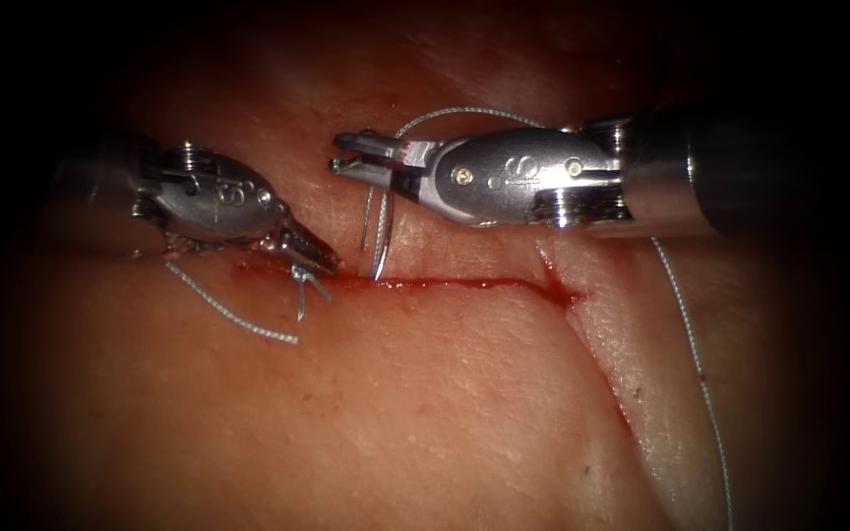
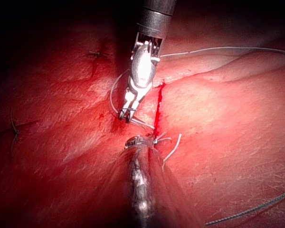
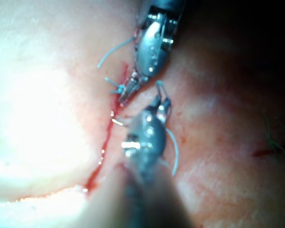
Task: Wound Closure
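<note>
1. Pink tissue [image 1: 425,413] takes up the scene, with dark shadow around its edges.
2. One cut [image 1: 464,285] runs left to right across the tissue, lined with red fluid [image 1: 415,285]; at its right end a pale fold slants toward the near right.
3. Two tools are counted. The left end effector [image 1: 312,258] points down to the right, its tip at the left end of the cut; I cannot tell whether its jaws are parted or what they hold.
4. The right end effector [image 1: 366,157] reaches in from the right, on the far side of the cut, its jaws parted.
5. One curved needle shows below those jaws, its point just at the far lip of the cut; whether it enters the tissue cannot be told.
6. One long thread [image 1: 691,344] arcs over the right tool and trails off to the near right.
7. One knot with short cut ends [image 1: 238,315] sits at the left end of the cut.
</note>
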Robot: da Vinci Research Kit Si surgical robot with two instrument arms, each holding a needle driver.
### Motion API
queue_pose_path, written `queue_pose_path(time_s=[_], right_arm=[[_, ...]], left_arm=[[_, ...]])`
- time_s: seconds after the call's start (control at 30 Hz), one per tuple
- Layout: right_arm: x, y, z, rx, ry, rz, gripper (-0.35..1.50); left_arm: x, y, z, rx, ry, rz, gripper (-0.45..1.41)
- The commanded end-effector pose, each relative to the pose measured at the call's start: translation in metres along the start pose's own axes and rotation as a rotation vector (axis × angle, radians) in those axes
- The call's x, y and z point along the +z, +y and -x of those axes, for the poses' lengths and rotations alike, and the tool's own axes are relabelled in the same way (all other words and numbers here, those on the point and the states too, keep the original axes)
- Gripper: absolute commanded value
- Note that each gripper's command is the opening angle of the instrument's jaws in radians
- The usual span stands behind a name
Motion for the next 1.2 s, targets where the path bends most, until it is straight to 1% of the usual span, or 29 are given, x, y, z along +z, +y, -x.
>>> queue_pose_path(time_s=[0.03,0.07,0.1,0.13,0.2,0.23,0.33,0.37,0.53,0.63,0.67,0.83,0.97,1.03,1.13,1.2], right_arm=[[0.0008,0.0003,0.0007,0.0,0.025,0.002,-0.35],[0.0007,0.0004,0.0007,0.0,0.036,0.001,-0.35],[0.0008,0.0004,0.0006,0.001,0.069,-0.016,-0.35],[0.0008,0.0004,0.0006,0.001,0.069,-0.016,-0.35],[0.0008,0.0002,0.0003,0.001,0.117,-0.028,-0.35],[0.0008,0.0002,0.0003,0.001,0.117,-0.028,-0.35],[0.0009,0.0002,0.0001,0.0,0.162,-0.046,-0.35],[0.0009,0.0001,0.0,0.0,0.206,-0.047,-0.35],[0.0008,0.0,0.0,0.006,0.248,-0.056,-0.35],[0.0006,0.0,0.0,0.005,0.263,-0.083,-0.35],[0.0003,0.0001,0.0001,0.005,0.285,-0.097,-0.35],[-0.0002,0.0002,0.0005,0.009,0.301,-0.128,-0.35],[0.0,0.0003,0.0006,-0.069,0.352,-0.169,-0.35],[0.0003,0.0001,0.0005,-0.092,0.41,-0.199,-0.35],[0.0003,-0.0003,0.0001,-0.085,0.461,-0.219,-0.35],[0.0003,-0.0004,-0.0001,-0.08,0.465,-0.215,-0.35]], left_arm=[[0.0006,-0.0001,-0.0002,0.009,0.001,-0.001,-0.32],[0.0004,0.0001,-0.0004,0.013,0.001,0.001,-0.32],[0.0,0.0004,-0.0008,0.021,0.002,-0.001,-0.33],[0.0,0.0004,-0.0008,0.021,0.002,-0.001,-0.33],[-0.0006,0.0009,-0.0015,0.026,0.003,-0.001,-0.33],[-0.0006,0.0009,-0.0015,0.026,0.003,-0.001,-0.33],[-0.0011,0.0012,-0.0021,0.032,0.004,-0.003,-0.35],[-0.0013,0.0014,-0.0024,0.035,0.004,-0.004,-0.35],[-0.0017,0.0017,-0.0026,0.039,0.004,-0.001,-0.35],[-0.0021,0.0018,-0.0028,0.038,0.005,-0.003,-0.35],[-0.0023,0.002,-0.0029,0.036,0.005,-0.004,-0.35],[-0.0026,0.0028,-0.0032,0.038,0.005,-0.002,-0.35],[-0.0026,0.004,-0.0032,0.044,0.005,-0.002,-0.35],[-0.0026,0.0046,-0.0031,0.045,0.005,-0.001,-0.35],[-0.0029,0.0051,-0.0028,0.047,0.005,0.0,-0.35],[-0.0029,0.0054,-0.0027,0.047,0.005,0.0,-0.35]])
